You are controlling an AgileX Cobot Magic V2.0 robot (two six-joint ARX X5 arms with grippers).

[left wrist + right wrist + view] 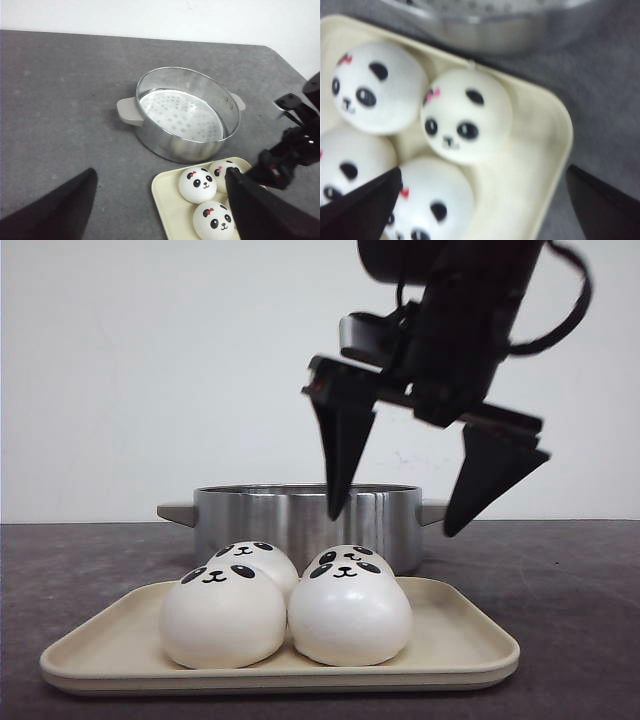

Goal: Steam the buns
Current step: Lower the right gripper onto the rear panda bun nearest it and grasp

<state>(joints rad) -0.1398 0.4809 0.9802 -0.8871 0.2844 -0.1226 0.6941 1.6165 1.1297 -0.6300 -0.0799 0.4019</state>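
Note:
Four white panda-face buns sit together on a cream tray (pixel 460 650): front left bun (pixel 222 615), front right bun (pixel 350 615), two behind (pixel 255 558). My right gripper (pixel 395 523) hangs open and empty above the tray's right half, fingertips just above the buns. In the right wrist view it (pixel 483 171) is open over the tray (pixel 540 165), with one bun (pixel 465 115) ahead and another (pixel 435 200) by one finger. My left gripper (pixel 160 172) is open and empty, high above the table beside the tray; three buns (pixel 197 184) show there.
A steel steamer pot (pixel 290 515) with two grey handles stands just behind the tray. Its perforated insert (pixel 182 115) holds nothing. The right arm (pixel 295 145) shows at the edge of the left wrist view. Dark grey table (pixel 570 580) all round; white wall behind.

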